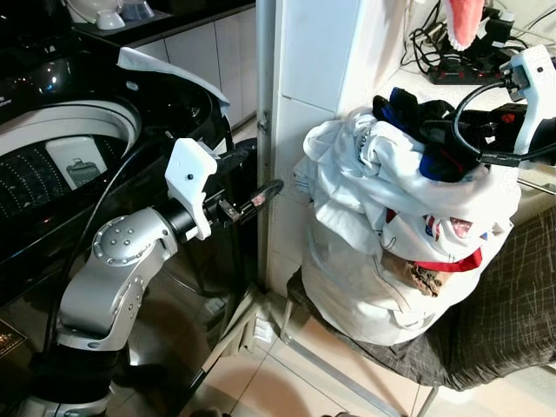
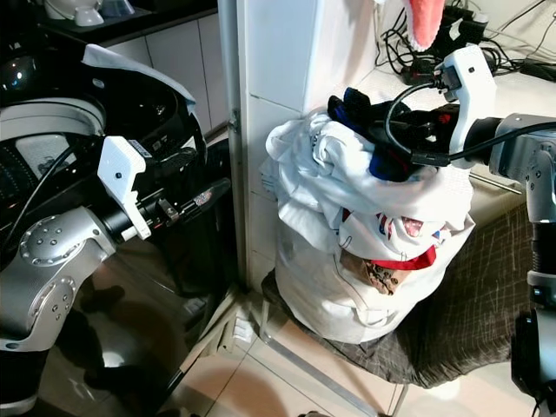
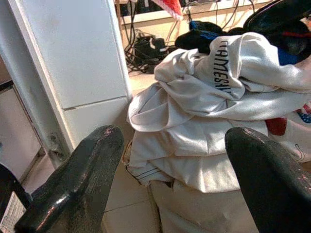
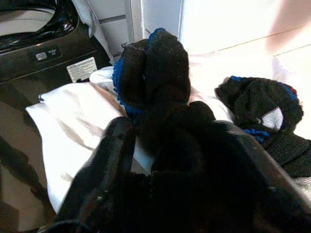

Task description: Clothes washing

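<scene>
Two risks: right gripper [image 2: 408, 139] open around dark garment [image 4: 155, 82], may snag white clothes [image 1: 391, 174]; left gripper [image 3: 175, 160] spread, idle.

White clothes heap [image 1: 391, 234] slumps on a chair; black-and-blue garment [image 4: 155, 82] lies on top.

Silver jointed arms (screws dot the elbow), white wrist housings, looping black cables, glossy black fingers [image 3: 77, 189].

White tiled pillar [image 1: 306, 104], tangled black cables [image 1: 452, 52], checked grey cushion [image 1: 512, 304]
</scene>
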You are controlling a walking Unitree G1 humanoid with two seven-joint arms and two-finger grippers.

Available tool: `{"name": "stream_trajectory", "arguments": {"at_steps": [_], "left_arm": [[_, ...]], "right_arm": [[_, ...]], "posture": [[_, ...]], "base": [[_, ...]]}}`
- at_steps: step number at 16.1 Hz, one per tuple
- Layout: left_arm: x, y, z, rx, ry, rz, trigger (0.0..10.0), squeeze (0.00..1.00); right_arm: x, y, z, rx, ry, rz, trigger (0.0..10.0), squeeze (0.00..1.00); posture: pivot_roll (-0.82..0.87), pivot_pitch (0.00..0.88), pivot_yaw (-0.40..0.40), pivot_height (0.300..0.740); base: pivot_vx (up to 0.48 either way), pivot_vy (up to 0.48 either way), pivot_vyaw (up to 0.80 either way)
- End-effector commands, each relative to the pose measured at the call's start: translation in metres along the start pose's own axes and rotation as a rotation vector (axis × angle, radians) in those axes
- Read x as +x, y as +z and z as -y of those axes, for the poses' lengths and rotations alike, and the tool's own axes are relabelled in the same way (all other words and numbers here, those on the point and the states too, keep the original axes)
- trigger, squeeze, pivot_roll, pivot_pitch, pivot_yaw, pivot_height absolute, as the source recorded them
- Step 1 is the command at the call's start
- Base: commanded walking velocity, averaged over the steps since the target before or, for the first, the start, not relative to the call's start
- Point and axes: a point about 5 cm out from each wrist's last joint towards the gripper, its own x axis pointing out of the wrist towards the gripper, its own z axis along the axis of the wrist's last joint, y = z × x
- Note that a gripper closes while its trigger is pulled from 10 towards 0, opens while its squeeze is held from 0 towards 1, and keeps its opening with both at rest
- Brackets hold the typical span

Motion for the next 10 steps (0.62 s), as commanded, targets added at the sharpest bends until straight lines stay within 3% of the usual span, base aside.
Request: {"name": "stream_trajectory", "arguments": {"at_steps": [1, 8, 10], "left_arm": [[0.0013, 0.0030, 0.0032, 0.012, -0.013, 0.001, 10.0, 0.00], [0.0085, 0.0033, 0.0027, 0.023, 0.008, 0.013, 10.0, 0.00], [0.0099, 0.0040, -0.0023, 0.037, 0.061, 0.026, 10.0, 0.00]], "right_arm": [[-0.0052, 0.0110, 0.0002, -0.019, 0.007, 0.043, 0.0, 0.00], [-0.0101, 0.0150, 0.0024, 0.017, 0.015, 0.093, 0.0, 0.00], [-0.0122, 0.0186, 0.0034, 0.042, 0.014, 0.137, 0.0, 0.00]], "posture": [[-0.04, 0.000, -0.033, 0.740], [-0.06, 0.000, -0.010, 0.740], [-0.06, 0.000, -0.013, 0.740]], "base": [[0.000, 0.000, 0.00], [0.000, 0.000, 0.00], [0.000, 0.000, 0.00]]}}
